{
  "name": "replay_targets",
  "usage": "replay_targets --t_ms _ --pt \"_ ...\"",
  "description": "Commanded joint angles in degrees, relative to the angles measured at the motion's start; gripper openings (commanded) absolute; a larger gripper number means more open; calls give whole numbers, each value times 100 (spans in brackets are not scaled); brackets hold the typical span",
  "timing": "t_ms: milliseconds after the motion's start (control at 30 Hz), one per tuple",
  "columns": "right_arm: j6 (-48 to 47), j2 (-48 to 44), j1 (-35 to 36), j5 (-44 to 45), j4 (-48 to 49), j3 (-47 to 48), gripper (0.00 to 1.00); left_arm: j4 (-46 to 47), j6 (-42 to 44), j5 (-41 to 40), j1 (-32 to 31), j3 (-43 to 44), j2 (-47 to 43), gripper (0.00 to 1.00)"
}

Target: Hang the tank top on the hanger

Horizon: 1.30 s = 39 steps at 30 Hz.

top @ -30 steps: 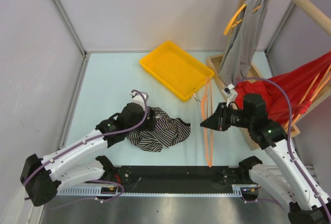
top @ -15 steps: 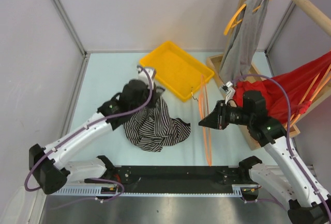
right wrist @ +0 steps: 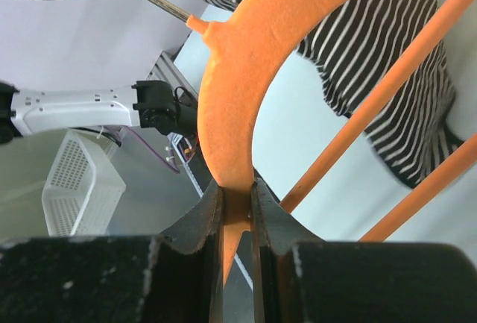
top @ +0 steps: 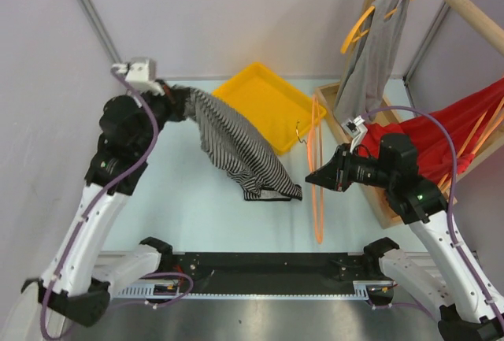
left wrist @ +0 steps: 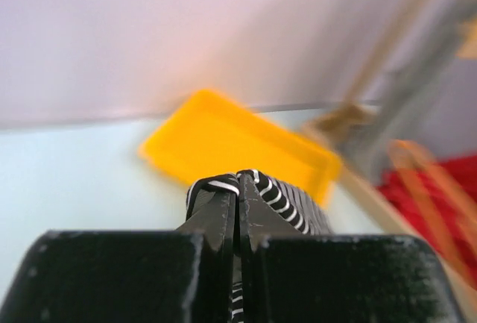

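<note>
left claw (top: 178,101) gripping tank top (top: 240,150), right claw (top: 313,184) gripping hanger (top: 316,169)

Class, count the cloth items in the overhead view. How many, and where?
3. The striped tank top hangs from the left fingers; a grey garment hangs on an orange hanger at upper right; a red cloth drapes at the right edge. Others may be hidden.
</note>
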Motion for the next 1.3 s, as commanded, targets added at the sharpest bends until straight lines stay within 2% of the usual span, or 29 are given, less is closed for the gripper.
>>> replay_targets --t_ms 0,67,100,133,167,200,233,333,400,500,533,600,633,767,833,933,1100,1267 --pt "-84 -25 -31 -21 94 206 11 -418 -318 -1339 1183 -1325 -807 0" --pt "-120 2 -39 -29 76 188 11 -759 -353 -1736 1622 -1932 -1011 3" --pt "-111 19 -39 -29 68 170 12 -831 -370 -1798 1746 -2099 -1151 12" --pt "-137 37 -39 -38 76 162 13 -884 -388 -1807 1835 -2353 -1196 31" --pt "-155 54 -39 -38 68 153 14 -963 -406 -1834 1888 -2442 -1222 81" --pt "-155 63 -48 -38 67 127 15 -990 -406 -1808 1888 -2556 -1266 96" --pt "-181 72 -57 -73 67 118 15 -1007 -406 -1790 1879 -2592 -1275 100" --pt "-190 98 -83 -161 67 74 16 -1034 -318 -1912 1783 -2654 -1450 99" --pt "-199 98 -110 -188 67 39 19 -1034 -239 -2035 1433 -2637 -1486 99" --pt "-217 142 -250 -240 67 -14 21 -1016 -274 -2360 406 -2567 -1416 98" --pt "-225 160 -407 -310 67 -32 20 -982 -309 -2431 -302 -2575 -1381 98" --pt "-234 204 -601 -407 67 -49 19 -771 -607 -2344 -991 -2662 -1188 97" --pt "-243 221 -698 -529 59 -49 19 -675 -747 -2144 -1665 -2724 -1100 96" --pt "-252 239 -1259 -829 41 -41 19 264 -1581 -1914 -3038 -2970 -415 95" --pt "-225 204 -1401 -986 41 -32 19 590 -1916 -1843 -3453 -3014 112 95" --pt "-208 134 -1542 -1101 15 -14 19 1257 -2453 -1334 -3753 -3208 692 94" --pt "-208 98 -1621 -1251 15 -41 19 2278 -3130 -491 -3807 -3480 1545 95" --pt "-234 63 -1657 -1330 24 -76 19 2569 -3139 -463 -3798 -3253 2257 100"
